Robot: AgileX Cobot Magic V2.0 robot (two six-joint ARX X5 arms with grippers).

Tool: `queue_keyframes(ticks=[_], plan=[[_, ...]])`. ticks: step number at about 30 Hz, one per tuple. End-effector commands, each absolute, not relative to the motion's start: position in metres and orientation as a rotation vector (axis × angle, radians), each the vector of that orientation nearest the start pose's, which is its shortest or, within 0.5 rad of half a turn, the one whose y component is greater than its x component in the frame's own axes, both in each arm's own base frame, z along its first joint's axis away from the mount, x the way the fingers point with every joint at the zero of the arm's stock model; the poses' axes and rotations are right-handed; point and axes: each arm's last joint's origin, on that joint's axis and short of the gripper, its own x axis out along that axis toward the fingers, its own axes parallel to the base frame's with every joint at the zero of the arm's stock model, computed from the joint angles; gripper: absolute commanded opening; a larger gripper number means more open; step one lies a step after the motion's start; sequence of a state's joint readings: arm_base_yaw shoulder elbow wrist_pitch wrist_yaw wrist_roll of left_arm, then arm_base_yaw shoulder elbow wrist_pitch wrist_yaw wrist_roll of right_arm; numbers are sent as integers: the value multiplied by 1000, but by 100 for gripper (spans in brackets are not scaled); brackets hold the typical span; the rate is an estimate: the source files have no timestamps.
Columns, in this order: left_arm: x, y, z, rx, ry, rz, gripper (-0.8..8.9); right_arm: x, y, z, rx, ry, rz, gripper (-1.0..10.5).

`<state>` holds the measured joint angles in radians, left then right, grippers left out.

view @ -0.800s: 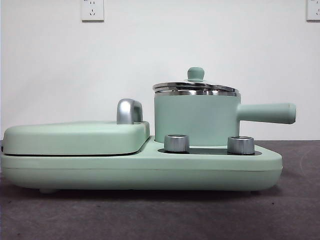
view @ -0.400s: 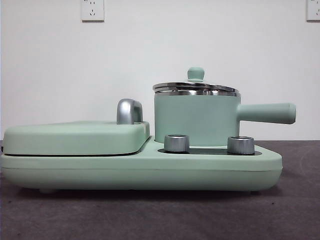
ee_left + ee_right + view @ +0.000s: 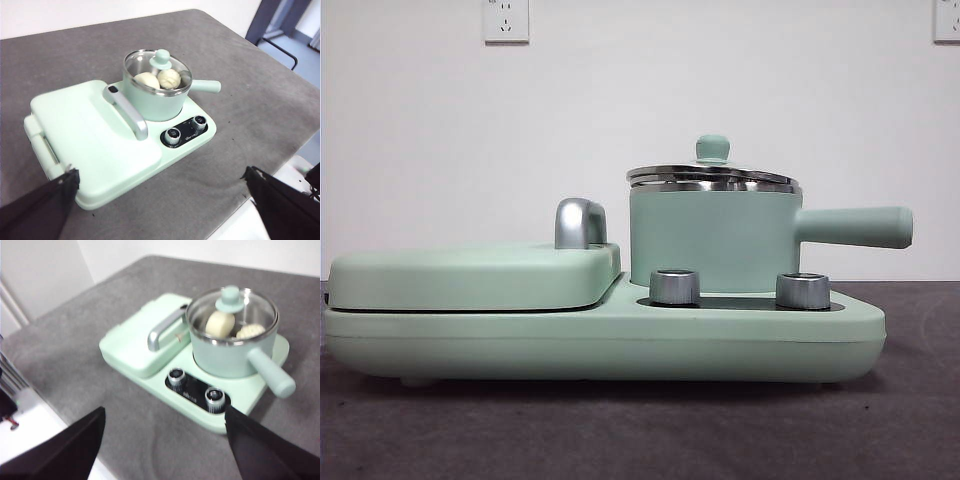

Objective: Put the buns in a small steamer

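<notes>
Left gripper (image 3: 160, 210) open; buns (image 3: 159, 79) under lid.

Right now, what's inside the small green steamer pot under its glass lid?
Through the glass lid of the steamer, both buns show: a smooth cream one beside a pleated white one. The lid's knob covers part of them; the pot's floor is hidden.
</notes>
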<state>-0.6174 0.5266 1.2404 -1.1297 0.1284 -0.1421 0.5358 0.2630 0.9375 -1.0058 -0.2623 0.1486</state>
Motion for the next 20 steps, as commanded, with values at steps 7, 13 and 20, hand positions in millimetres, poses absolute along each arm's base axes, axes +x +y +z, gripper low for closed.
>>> queue_keyframes(ticks=[7,13,20], plan=[[13,-14,387,-74,431,-697,7,4,11,344,114,382,767,12],[13,-14,388,-73,428,-698,7,5,11,345,116,364,770,12],[14,-15,385,-72,430,-699,7,5,11,345,116,364,770,12]])
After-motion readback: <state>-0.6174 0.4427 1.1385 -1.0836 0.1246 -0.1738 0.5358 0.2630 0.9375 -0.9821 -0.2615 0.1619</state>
